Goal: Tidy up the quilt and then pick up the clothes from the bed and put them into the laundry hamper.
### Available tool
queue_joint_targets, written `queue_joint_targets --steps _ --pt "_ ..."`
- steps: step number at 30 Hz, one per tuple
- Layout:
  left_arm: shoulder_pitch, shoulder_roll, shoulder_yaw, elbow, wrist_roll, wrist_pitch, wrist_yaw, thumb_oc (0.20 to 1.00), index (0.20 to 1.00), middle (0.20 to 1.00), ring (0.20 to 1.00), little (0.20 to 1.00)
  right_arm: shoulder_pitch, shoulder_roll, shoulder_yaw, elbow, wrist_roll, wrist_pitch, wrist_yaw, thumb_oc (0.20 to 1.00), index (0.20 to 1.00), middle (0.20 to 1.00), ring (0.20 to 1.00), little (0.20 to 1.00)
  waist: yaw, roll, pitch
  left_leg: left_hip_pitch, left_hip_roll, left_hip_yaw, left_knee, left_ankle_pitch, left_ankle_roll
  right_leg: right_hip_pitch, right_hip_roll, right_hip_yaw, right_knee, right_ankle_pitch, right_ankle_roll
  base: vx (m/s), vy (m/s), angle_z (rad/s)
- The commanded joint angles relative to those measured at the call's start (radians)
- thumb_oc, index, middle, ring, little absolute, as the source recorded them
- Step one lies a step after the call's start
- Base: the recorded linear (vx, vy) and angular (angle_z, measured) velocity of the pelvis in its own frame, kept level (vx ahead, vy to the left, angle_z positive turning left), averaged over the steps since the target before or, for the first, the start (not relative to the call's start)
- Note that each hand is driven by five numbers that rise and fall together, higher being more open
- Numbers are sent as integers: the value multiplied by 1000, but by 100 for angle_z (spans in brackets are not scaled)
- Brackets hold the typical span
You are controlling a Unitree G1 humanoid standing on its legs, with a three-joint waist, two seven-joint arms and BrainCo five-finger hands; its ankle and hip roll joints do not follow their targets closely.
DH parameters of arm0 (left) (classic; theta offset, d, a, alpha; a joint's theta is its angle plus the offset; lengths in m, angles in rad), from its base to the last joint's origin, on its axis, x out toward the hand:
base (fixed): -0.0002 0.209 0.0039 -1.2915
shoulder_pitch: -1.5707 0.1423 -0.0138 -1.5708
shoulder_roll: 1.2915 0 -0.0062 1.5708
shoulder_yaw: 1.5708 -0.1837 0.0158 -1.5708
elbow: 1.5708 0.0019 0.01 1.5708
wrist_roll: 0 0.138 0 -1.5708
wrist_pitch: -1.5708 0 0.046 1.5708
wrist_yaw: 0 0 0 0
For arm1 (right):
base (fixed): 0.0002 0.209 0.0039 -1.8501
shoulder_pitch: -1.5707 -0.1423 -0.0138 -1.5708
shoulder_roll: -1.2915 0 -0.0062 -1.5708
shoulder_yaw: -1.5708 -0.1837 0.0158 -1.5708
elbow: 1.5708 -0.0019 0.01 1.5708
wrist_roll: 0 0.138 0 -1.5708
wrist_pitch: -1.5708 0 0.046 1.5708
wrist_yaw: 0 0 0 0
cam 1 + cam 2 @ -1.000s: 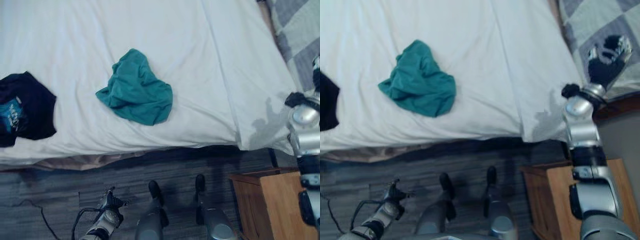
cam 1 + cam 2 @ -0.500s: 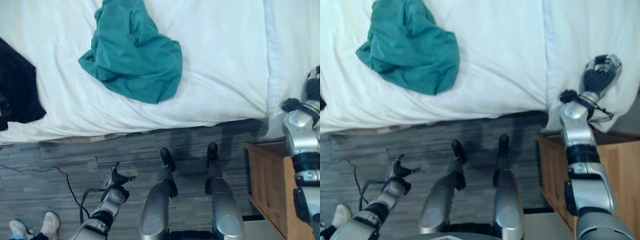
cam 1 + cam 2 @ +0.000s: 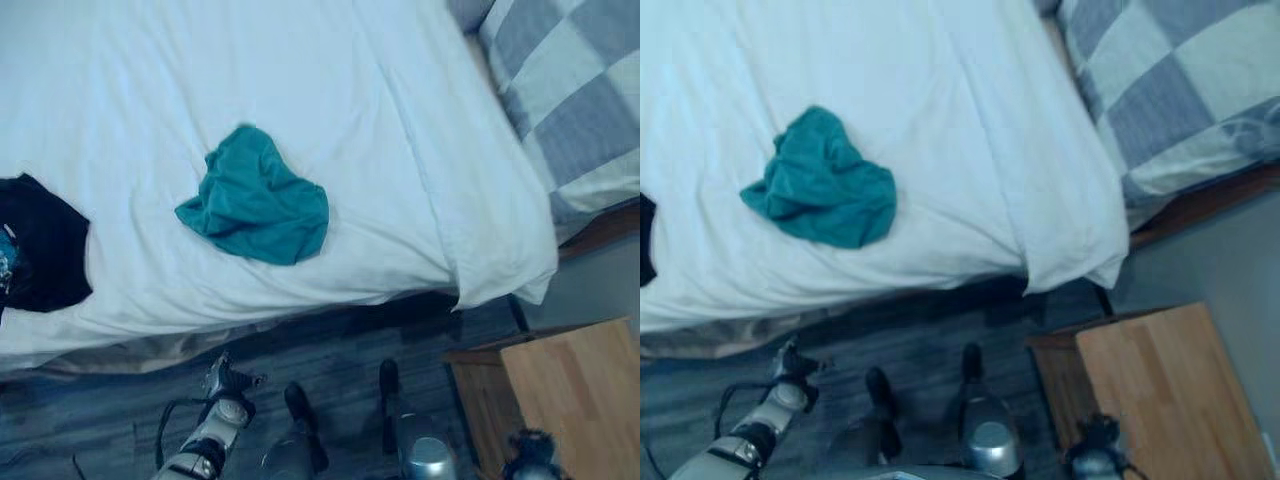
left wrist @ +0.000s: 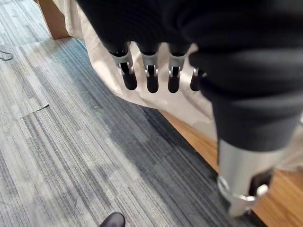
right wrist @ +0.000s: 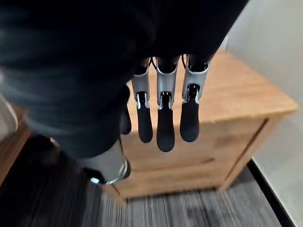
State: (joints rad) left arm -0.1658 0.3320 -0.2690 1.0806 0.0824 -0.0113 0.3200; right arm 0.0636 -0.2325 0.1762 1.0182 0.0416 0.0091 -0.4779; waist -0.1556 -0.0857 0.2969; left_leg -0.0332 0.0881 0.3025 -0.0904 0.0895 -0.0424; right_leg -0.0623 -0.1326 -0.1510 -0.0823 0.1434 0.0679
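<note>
A white quilt [image 3: 300,80] lies spread over the bed, its corner [image 3: 500,285] hanging at the near right. A crumpled teal garment [image 3: 255,195] rests on the quilt near the front edge. At the left edge lies a black garment [image 3: 40,255]. My left hand [image 3: 228,385] hangs low over the floor in front of the bed, open and holding nothing, its fingers [image 4: 150,78] straight. My right hand [image 3: 1097,440] is down by the wooden nightstand [image 3: 1150,370], fingers [image 5: 164,123] straight and empty.
A grey-and-white checked pillow [image 3: 570,90] lies at the head of the bed on the right. The nightstand [image 5: 236,94] stands against a pale wall. Grey striped carpet [image 4: 61,142] runs along the bed's draped side [image 4: 142,101].
My right arm has dropped from the quilt's corner down beside the nightstand. The camera has shifted, now taking in the pillow. The left hand has stayed low over the floor.
</note>
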Motion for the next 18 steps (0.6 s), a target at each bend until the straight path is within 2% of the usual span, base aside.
queue_joint_targets --steps 1,3,4,5,6,7,8,9,10,12,13,14,15,16,17,18 --pt "-12 2 0 92 12 2 10 1000 1000 1000 1000 1000 -147 -15 75 20 -127 0 70 1000 1000 1000 1000 1000 43 17 -9 48 13 -27 14 -173 -1 -98 -71 -20 207 -171 107 -97 109 -3" --pt "-8 4 1 99 17 6 7 1000 1000 1000 1000 1000 -165 -10 104 11 -142 -6 87 1000 1000 1000 1000 1000 49 20 -4 46 15 -33 16 -167 -1 -104 -53 -13 252 -188 100 -68 57 -5" --pt "33 6 8 115 41 7 4 1000 1000 1000 1000 1000 -171 -8 149 -18 -173 -18 116 1000 1000 1000 1000 1000 53 33 -3 42 9 -40 32 -171 7 -115 4 14 283 -227 86 -23 28 5" --pt "33 6 8 115 41 7 4 1000 1000 1000 1000 1000 -171 -8 149 -18 -173 -18 116 1000 1000 1000 1000 1000 53 33 -3 42 9 -40 32 -171 7 -116 4 14 283 -227 86 16 32 19" --pt "59 -13 20 132 48 -1 5 1000 1000 1000 1000 1000 -193 -10 195 -30 -204 -30 127 1000 1000 1000 1000 1000 71 32 -2 -7 -34 -58 157 -215 18 -38 14 -17 191 -259 46 51 21 21" --pt "73 -18 14 130 53 -3 1 1000 1000 1000 1000 1000 -189 -18 214 -45 -214 -34 137 1000 1000 1000 1000 1000 75 35 6 -33 -55 -68 221 -225 12 -15 22 -8 165 -275 22 35 57 25" --pt "76 -32 18 120 44 -12 3 1000 1000 1000 1000 1000 -200 -27 235 -56 -230 -39 145 1000 1000 1000 1000 1000 88 36 22 -88 -69 -68 321 -226 -6 6 11 -8 141 -278 9 -97 74 40" --pt "67 -42 18 110 24 -24 12 1000 1000 1000 1000 1000 -230 -44 268 -61 -255 -39 145 1000 1000 1000 1000 1000 103 37 47 -166 -63 -71 435 -196 -59 15 -1 -13 123 -276 -6 -208 84 52" --pt "59 -47 20 99 7 -29 14 1000 1000 1000 1000 1000 -252 -54 281 -65 -265 -39 145 1000 1000 1000 1000 1000 112 45 65 -217 -60 -89 496 -158 -110 11 -1 -16 114 -274 -16 -194 47 54" --pt "58 -47 20 99 6 -29 14 1000 1000 1000 1000 1000 -252 -54 281 -65 -265 -39 145 1000 1000 1000 1000 1000 109 44 60 -222 -62 -91 493 -154 -110 6 -3 -18 113 -272 -16 -87 64 49" --pt "81 -50 33 79 -20 -46 16 1000 1000 1000 1000 1000 -267 -67 298 -73 -289 -44 146 1000 1000 1000 1000 1000 123 59 55 -215 -16 -114 477 -159 -111 9 -16 -45 87 -261 -4 -71 257 38" --pt "120 -66 34 74 -4 -45 24 1000 1000 1000 1000 1000 -263 -62 305 -73 -304 -39 156 1000 1000 1000 1000 1000 124 56 34 -164 58 -107 400 -207 -73 7 -49 -53 81 -248 17 -65 383 17" --pt "131 -72 33 80 4 -41 33 1000 1000 1000 1000 1000 -258 -60 305 -64 -308 -35 159 1000 1000 1000 1000 1000 124 54 29 -132 104 -111 347 -203 -69 7 -71 -56 85 -243 29 0 451 14" --pt "128 -77 33 85 -1 -39 42 1000 1000 1000 1000 1000 -252 -58 301 -51 -306 -31 160 1000 1000 1000 1000 1000 123 51 24 -117 163 -130 284 -168 -74 -6 -100 -60 98 -238 44 -6 293 17" --pt "128 -77 33 85 -1 -39 42 1000 1000 1000 1000 1000 -252 -57 301 -51 -306 -31 160 1000 1000 1000 1000 1000 121 50 22 -118 161 -130 278 -163 -74 -9 -102 -61 98 -237 43 5 341 27" --pt "124 -82 32 87 -7 -38 42 1000 1000 1000 1000 1000 -240 -54 291 -27 -299 -23 166 1000 1000 1000 1000 1000 114 52 9 -102 209 -145 214 -131 -76 -12 -126 -70 107 -242 58 31 325 39"
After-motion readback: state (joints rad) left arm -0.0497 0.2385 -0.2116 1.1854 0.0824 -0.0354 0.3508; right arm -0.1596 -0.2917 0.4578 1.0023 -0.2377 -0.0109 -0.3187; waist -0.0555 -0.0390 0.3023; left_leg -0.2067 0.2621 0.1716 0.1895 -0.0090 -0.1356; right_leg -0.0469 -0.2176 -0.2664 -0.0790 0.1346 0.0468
